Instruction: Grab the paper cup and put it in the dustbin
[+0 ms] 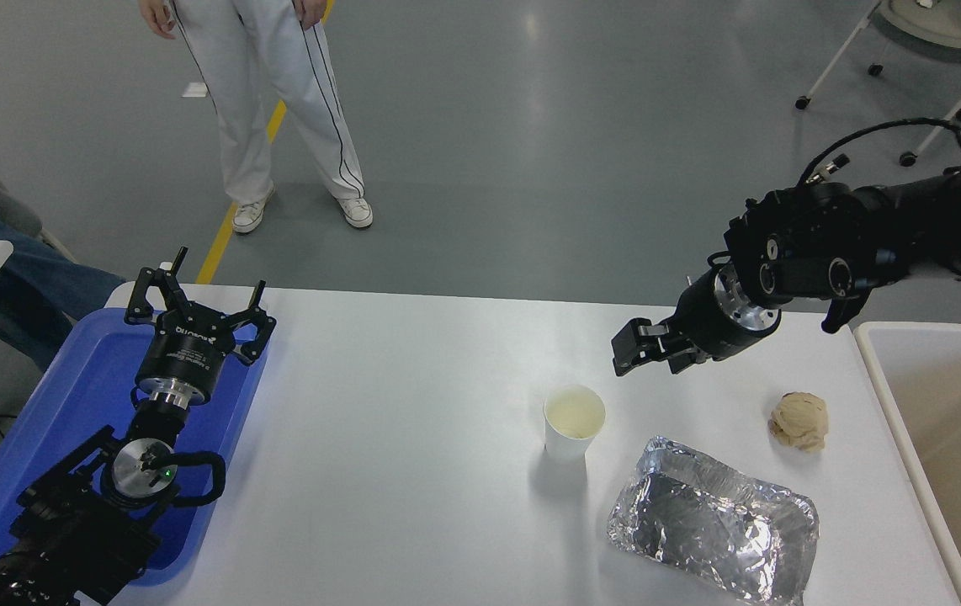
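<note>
Black arms (935, 210), silver wrist rings (737, 305)

I see the right gripper (634, 355) hovering just up-right of the paper cup (574, 422), fingers parted, not touching. Cup upright on the white table (413, 421) (foil tray (712, 530) and tan paper ball (799, 421) nearby). Dustbin (893, 404) at right edge. Left gripper (199, 299) parked over the blue tray (68, 404), open-fingered.

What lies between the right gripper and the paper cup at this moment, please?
Nothing: in the head view only bare white table separates the right gripper from the paper cup. The paper ball and foil tray lie off to the side.
</note>
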